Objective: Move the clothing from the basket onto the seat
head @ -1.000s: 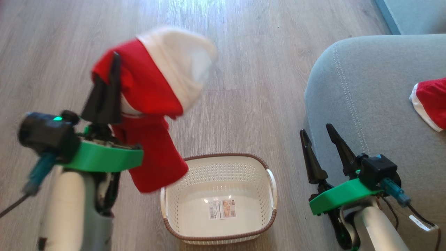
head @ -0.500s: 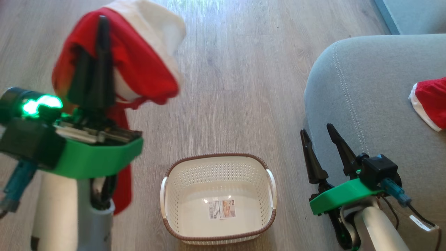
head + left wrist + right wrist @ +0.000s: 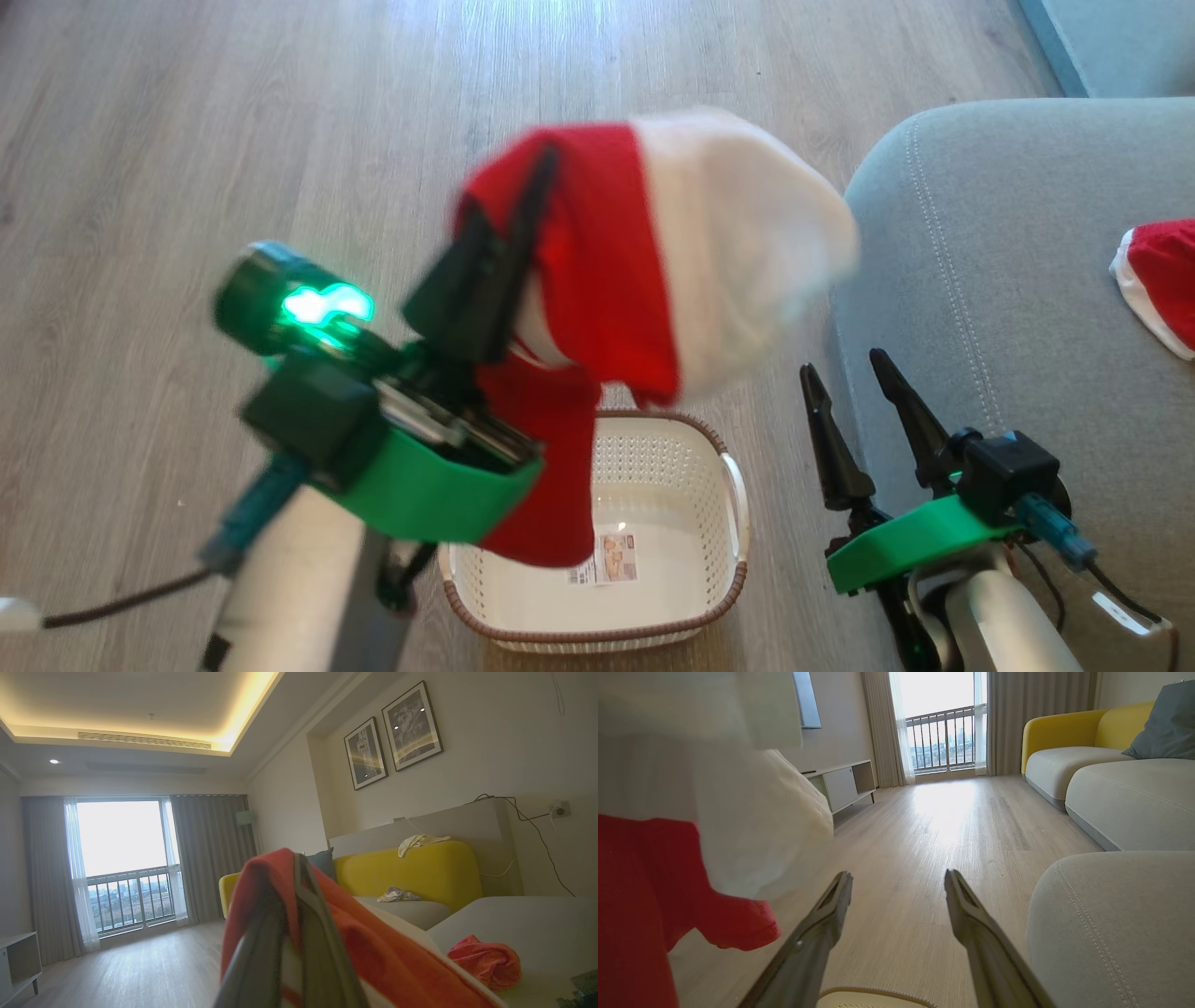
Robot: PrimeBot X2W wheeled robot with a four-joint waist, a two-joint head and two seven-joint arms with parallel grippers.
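The left gripper (image 3: 509,215), pinched on the red garment (image 3: 607,271), should swing high toward the seat (image 3: 1008,280) at 3 o'clock, clearing the empty, spread right gripper (image 3: 842,364).

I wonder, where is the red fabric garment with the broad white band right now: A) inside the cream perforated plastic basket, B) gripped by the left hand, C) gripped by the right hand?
B: the left hand is shut on the garment, which hangs from it, while the right hand stands open.
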